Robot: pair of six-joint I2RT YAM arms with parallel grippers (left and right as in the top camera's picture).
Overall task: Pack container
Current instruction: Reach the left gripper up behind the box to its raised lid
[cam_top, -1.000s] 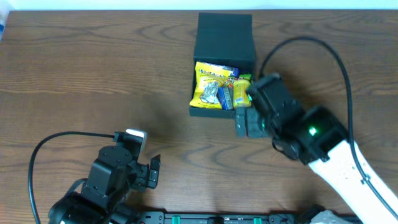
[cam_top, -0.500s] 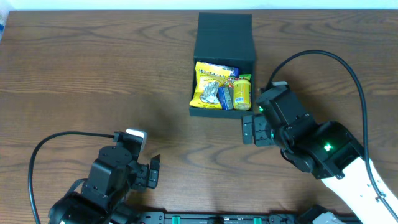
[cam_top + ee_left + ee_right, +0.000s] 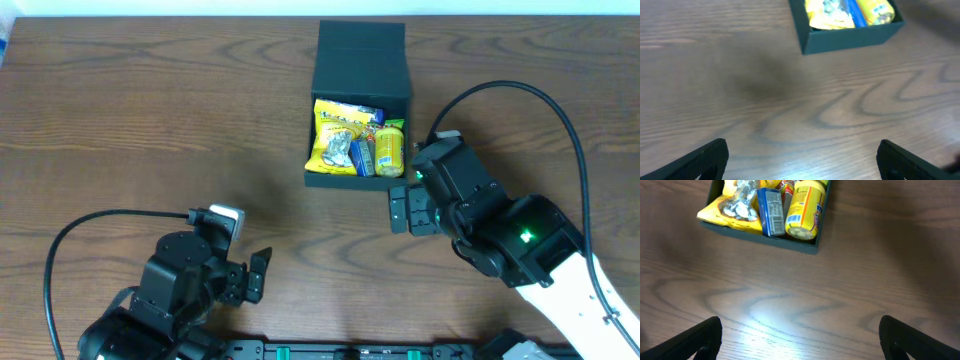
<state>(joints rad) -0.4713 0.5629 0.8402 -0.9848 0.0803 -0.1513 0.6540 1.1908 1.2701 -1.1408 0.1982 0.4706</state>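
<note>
Proximity favours the right gripper (image 3: 400, 208), wide and empty, just beside the dark teal-green square rigid container (image 3: 360, 62) near the table (image 3: 150, 120)'s far edge; the left gripper (image 3: 257, 276), also wide, sits well apart.

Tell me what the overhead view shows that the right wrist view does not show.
Only the overhead view shows the lid of the container, open and lying back behind it, and the left gripper, open and empty. Only the right wrist view shows the white print panel on the blue packet up close. Both show the container's front part, filled with a yellow packet and a yellow tube, the wooden table, and the right gripper, open and empty.
</note>
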